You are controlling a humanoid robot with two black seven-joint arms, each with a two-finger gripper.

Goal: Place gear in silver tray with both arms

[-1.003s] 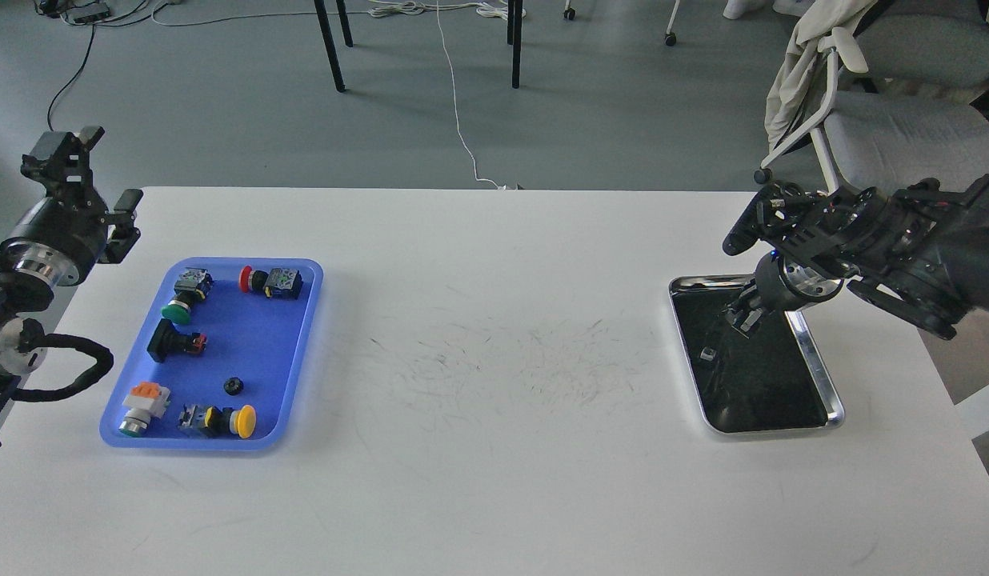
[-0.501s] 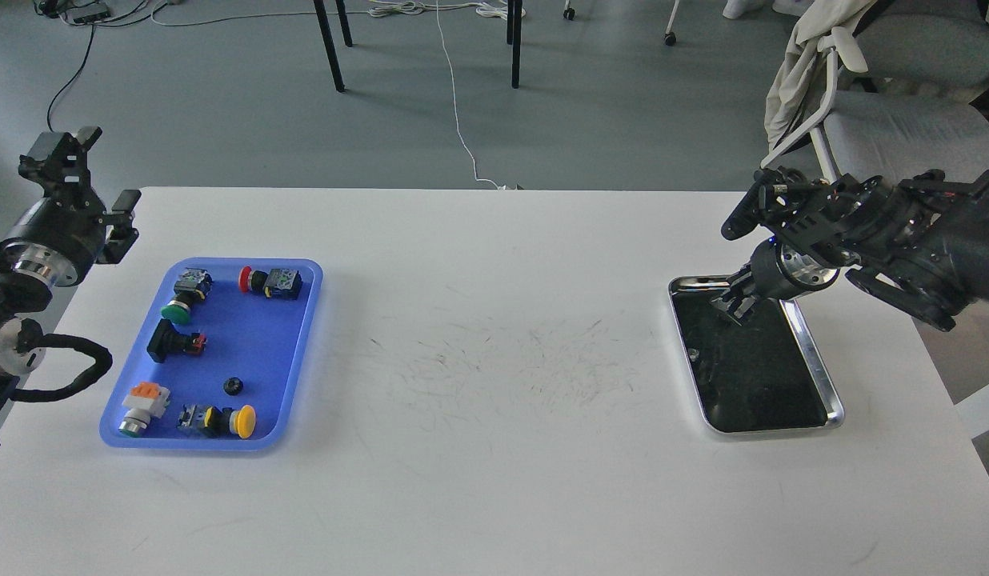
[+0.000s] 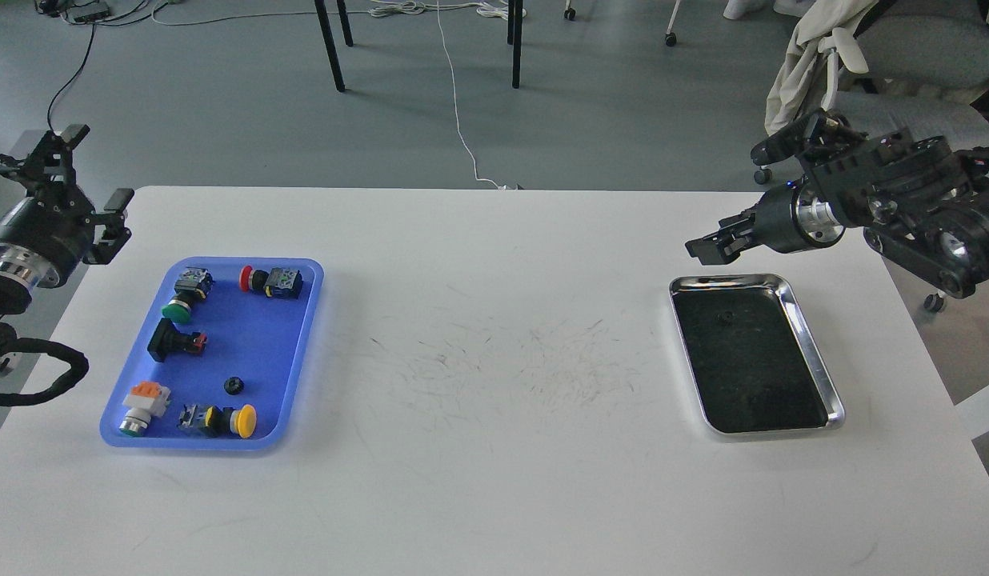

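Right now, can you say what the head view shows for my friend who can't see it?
A small black gear lies in the silver tray at the right of a white table, with the right gripper raised just beyond the tray. At the left, a blue tray holds colourful push buttons and another gear, beside the open left gripper.

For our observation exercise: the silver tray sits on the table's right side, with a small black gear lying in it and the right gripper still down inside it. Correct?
Not quite. The right gripper has lifted clear above the silver tray's far rim, as the head view shows. The gear does lie inside.
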